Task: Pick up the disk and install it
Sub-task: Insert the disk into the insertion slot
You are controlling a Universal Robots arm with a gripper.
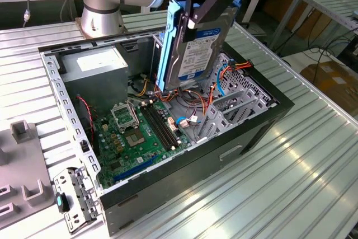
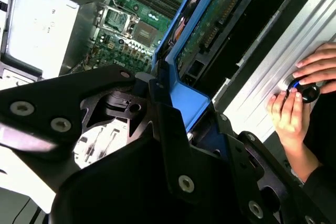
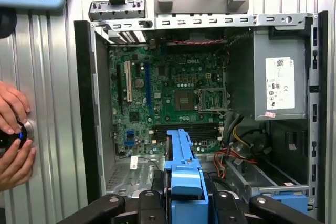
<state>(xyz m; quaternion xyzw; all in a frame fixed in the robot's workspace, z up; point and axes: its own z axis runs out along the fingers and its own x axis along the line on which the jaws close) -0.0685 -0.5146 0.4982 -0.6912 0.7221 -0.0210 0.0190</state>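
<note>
The claw (image 1: 193, 10) is clamped on the upper end of the disk (image 1: 200, 46), which hangs on edge in the upper middle of the exterior view. Its labelled face is turned toward the frame's right and one blue rail (image 1: 171, 43) runs down its near edge. The disk's lower end hangs well above the floor of the open computer case (image 1: 224, 158), over a tangle of orange and red cables (image 1: 232, 74). The grey drive cage (image 1: 235, 104) is just to its right and the motherboard (image 1: 134, 132) to its lower left. The case lies on its side on the ribbed metal desk (image 1: 296, 166), with the grey power supply (image 1: 92, 68) in its upper left corner. In the first wrist view a person's hands (image 3: 11, 129) rest on a small control on the desk beside the case. The main risk, as I judge it, is the cables: they lie right under the disk and could snag or be pinched beneath a rail. The grip is also high and narrow, so a knock on the cage could twist the disk and tilt its rails off line.
</note>
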